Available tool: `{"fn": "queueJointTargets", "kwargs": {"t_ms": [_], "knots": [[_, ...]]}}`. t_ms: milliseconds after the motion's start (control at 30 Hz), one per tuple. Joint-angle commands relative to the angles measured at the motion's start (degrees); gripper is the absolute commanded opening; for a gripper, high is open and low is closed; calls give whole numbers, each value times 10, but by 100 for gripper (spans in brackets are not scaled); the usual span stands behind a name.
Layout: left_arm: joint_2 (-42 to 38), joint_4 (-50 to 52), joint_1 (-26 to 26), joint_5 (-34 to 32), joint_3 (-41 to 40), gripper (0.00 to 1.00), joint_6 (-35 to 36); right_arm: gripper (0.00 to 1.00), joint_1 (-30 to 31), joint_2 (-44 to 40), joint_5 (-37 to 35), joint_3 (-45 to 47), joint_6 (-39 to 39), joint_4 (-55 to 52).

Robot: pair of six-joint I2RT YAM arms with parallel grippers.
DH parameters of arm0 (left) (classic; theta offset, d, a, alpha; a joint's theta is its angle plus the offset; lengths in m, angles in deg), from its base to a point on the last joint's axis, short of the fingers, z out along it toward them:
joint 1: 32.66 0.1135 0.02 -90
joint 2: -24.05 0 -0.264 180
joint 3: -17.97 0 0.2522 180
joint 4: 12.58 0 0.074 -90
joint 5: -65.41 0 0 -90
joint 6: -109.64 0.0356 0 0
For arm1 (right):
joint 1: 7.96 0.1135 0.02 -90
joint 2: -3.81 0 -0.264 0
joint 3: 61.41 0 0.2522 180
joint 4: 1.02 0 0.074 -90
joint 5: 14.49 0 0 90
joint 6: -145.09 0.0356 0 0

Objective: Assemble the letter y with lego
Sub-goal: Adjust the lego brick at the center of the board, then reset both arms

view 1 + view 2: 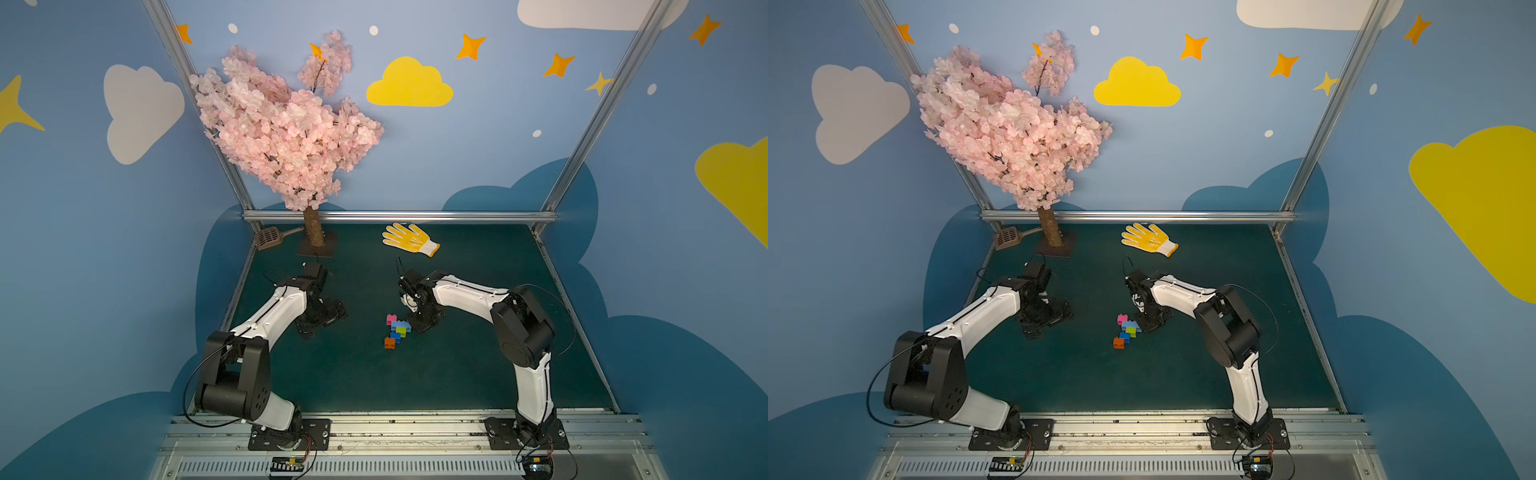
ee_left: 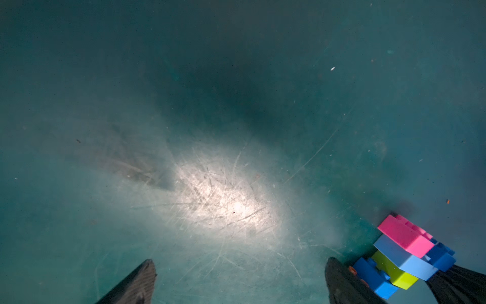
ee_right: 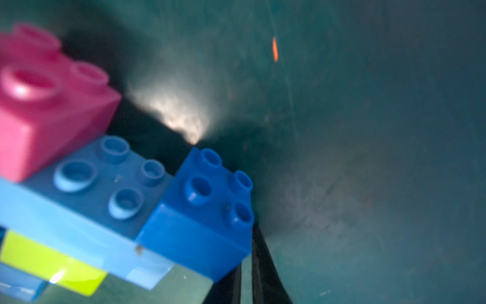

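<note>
The lego bricks lie joined as the letter y (image 1: 397,330) on the green mat (image 1: 478,353), mid-table in both top views. Pink brick (image 3: 47,105) and dark blue brick (image 3: 207,210) sit on the ends of the light blue bar (image 3: 86,200). Below it come the lime green brick (image 2: 394,271), a blue brick (image 2: 373,276) and the orange brick (image 1: 389,342). My right gripper (image 3: 246,276) is shut, its tips down beside the dark blue tip brick, nothing between them. My left gripper (image 2: 240,281) stands open over bare mat, left of the y (image 2: 405,250).
A yellow glove (image 1: 409,239) lies at the back of the mat. A pink blossom tree (image 1: 313,232) on a square base stands at the back left, with a brown slotted scoop (image 1: 268,237) beside it. Metal rails edge the mat.
</note>
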Motion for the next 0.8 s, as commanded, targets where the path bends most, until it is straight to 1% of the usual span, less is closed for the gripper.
{"fn": "queueJointTargets", "kwargs": {"t_ms": [0, 200, 267, 300, 367, 400, 433, 467, 500, 533, 600, 667, 733, 767], "knots": [[-5, 14, 4, -8, 11, 100, 3, 11, -7, 23, 16, -26, -7, 0], [-5, 15, 9, -13, 11, 100, 7, 11, -9, 32, 15, -40, -11, -8], [-5, 17, 10, -19, 13, 100, 11, 12, -11, 20, -6, -33, -2, -14], [-6, 20, 10, -26, 16, 100, 13, 14, -13, 6, -22, -23, 5, -12], [-11, 33, 13, -63, 28, 100, 21, 29, -27, -50, -59, 18, 33, 6], [-16, 38, 16, -79, 33, 100, 20, 35, -37, -84, -64, 41, 40, 20], [-25, 40, 20, -100, 37, 100, 20, 45, -50, -126, -68, 70, 46, 39], [-34, 41, 21, -128, 39, 100, 13, 58, -62, -162, -75, 93, 50, 52], [-48, 35, 21, -159, 38, 100, 8, 73, -77, -205, -92, 119, 55, 64], [-64, 21, 21, -186, 34, 100, 8, 85, -94, -243, -111, 139, 55, 74], [-96, -24, 21, -221, 13, 100, 20, 86, -131, -307, -140, 174, 46, 90], [-131, -93, 21, -240, -21, 100, 49, 88, -174, -361, -165, 205, 40, 103], [-163, -151, 21, -269, -55, 100, 80, 89, -227, -412, -174, 234, 33, 116], [-175, -180, 21, -278, -71, 100, 106, 89, -248, -431, -186, 249, 35, 124]]}}
